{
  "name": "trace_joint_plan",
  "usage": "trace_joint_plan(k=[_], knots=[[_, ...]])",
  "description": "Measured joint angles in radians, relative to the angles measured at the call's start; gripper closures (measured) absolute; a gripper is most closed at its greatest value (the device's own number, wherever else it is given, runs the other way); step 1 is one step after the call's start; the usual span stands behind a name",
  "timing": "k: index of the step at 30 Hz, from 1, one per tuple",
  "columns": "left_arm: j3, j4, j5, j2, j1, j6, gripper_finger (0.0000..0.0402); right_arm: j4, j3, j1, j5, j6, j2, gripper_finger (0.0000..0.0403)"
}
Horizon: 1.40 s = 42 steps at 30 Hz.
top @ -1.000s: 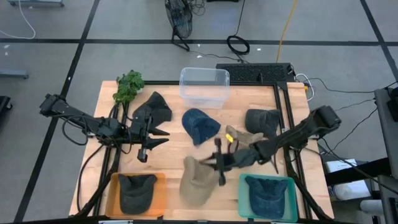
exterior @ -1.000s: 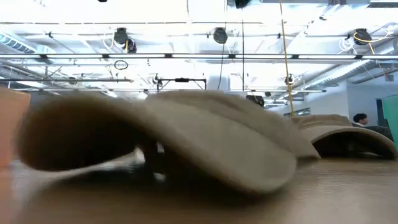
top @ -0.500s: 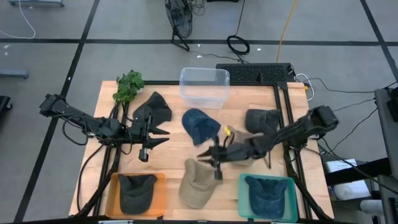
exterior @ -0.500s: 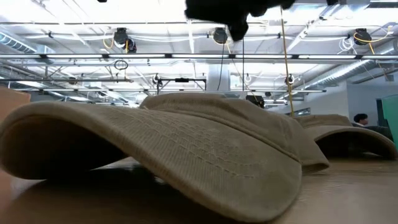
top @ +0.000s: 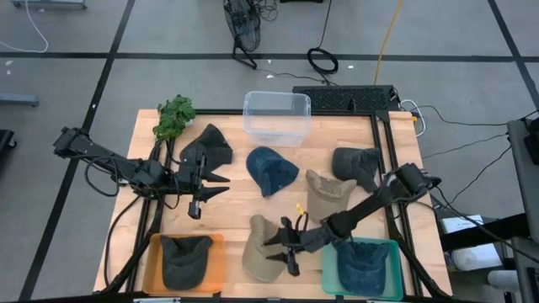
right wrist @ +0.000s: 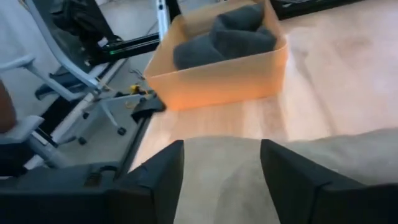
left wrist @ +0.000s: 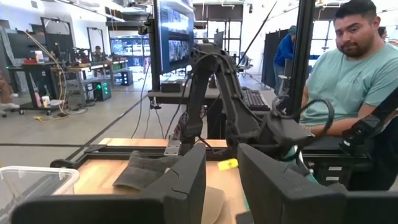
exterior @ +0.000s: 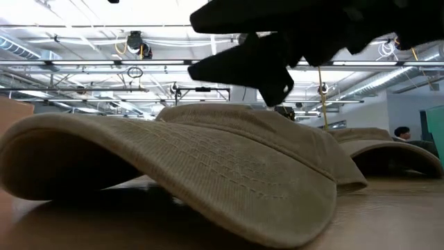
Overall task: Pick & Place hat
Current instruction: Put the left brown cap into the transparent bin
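Observation:
A tan hat (top: 259, 252) lies crown up on the wood table near its front edge, between an orange tray (top: 154, 252) and a green tray (top: 330, 268). It fills the low view (exterior: 208, 160). My right gripper (top: 285, 247) hangs open just above this hat's right side, fingers level and pointing toward the table's left. In the right wrist view the hat (right wrist: 236, 168) lies under the spread fingers (right wrist: 221, 180). In the low view the fingertips (exterior: 267, 73) stand clear of the crown. My left gripper (top: 215, 185) waits open at mid-left, nothing between its fingers (left wrist: 221, 186).
A second tan hat (top: 327, 192), a blue hat (top: 271, 168), a black hat (top: 210, 147) and a dark grey hat (top: 355, 162) lie mid-table. Each tray holds a hat. A clear tub (top: 276, 116) and green leaves (top: 174, 116) stand at the back. A person (left wrist: 348, 74) sits beyond the table.
My right gripper has opened from shut, rolled about its own axis, and dropped toward the near edge, down over the front tan hat. That hat shifted at first and now lies still on the table.

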Motion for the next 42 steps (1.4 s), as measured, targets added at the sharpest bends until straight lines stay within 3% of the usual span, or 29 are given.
trace_joint_plan(k=[10,18,22,29,38,42], knots=[[0.000,-0.005,0.000,0.000,0.000,-0.015,0.0300,-0.004,0.000,0.012,0.022,0.011,0.066,0.0211],[0.000,-0.007,0.000,0.000,0.000,-0.016,0.0300,-0.072,0.000,0.011,0.079,-0.041,0.066,0.0242],[0.000,-0.007,0.000,0.000,0.000,-0.016,0.0300,-0.087,0.000,0.010,0.099,-0.070,0.065,0.0281],[0.000,-0.007,-0.001,0.000,0.000,-0.016,0.0300,-0.093,0.000,0.008,0.165,-0.109,0.065,0.0393],[0.000,-0.008,-0.001,0.000,0.000,-0.010,0.0300,-0.034,0.000,0.005,0.178,-0.199,0.060,0.0400],[0.000,-0.009,-0.004,0.000,0.000,-0.008,0.0300,0.014,0.000,0.005,0.132,-0.259,0.059,0.0402]])
